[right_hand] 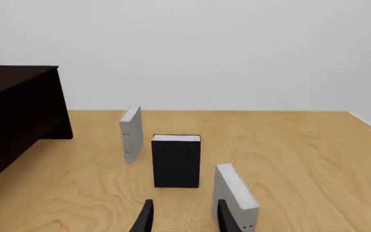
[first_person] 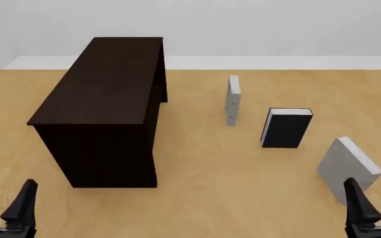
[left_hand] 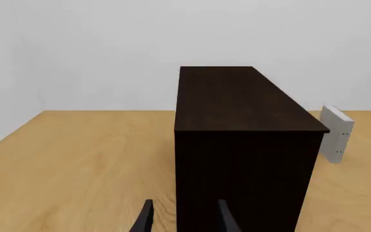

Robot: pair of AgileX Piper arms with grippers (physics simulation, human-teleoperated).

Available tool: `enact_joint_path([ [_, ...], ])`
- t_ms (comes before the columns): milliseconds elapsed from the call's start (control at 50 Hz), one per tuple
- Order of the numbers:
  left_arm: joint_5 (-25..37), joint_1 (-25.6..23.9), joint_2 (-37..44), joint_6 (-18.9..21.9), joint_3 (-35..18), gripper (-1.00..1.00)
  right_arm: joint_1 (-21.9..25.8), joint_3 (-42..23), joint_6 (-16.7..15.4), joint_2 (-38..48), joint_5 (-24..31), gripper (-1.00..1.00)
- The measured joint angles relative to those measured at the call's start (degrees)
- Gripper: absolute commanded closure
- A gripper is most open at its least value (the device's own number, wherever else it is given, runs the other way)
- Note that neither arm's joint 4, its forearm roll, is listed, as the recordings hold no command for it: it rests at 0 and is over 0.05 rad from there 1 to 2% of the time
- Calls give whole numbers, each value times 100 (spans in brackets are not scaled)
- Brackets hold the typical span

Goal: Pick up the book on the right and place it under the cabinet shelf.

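The book (first_person: 347, 169), thick and light grey, stands tilted on the table at the front right; the right wrist view shows the book (right_hand: 237, 195) just beyond one fingertip. My right gripper (first_person: 378, 201) (right_hand: 184, 220) is open, close in front of it and not touching. The dark brown cabinet shelf (first_person: 104, 109) (left_hand: 247, 159) (right_hand: 11, 111) stands at the left, its inside mostly hidden. My left gripper (first_person: 5, 203) (left_hand: 185, 220) is open and empty in front of the cabinet's near end.
A black-covered book (first_person: 286, 128) (right_hand: 176, 162) stands upright just beyond the grey one. A thinner grey-white book (first_person: 233, 99) (right_hand: 131, 133) (left_hand: 335, 133) stands farther back, between it and the cabinet. The wooden table (first_person: 204, 178) ends at a white wall behind.
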Motion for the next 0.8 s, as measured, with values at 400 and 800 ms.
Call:
enact_joint_path([
  [400, -13, 157, 35, 1, -18, -100, -54, -1165, -233, 425, 1117, -100],
  [800, -8, 176, 45, 0, -24, -100, -130, -3078, -1026, 1993, 2635, -100],
])
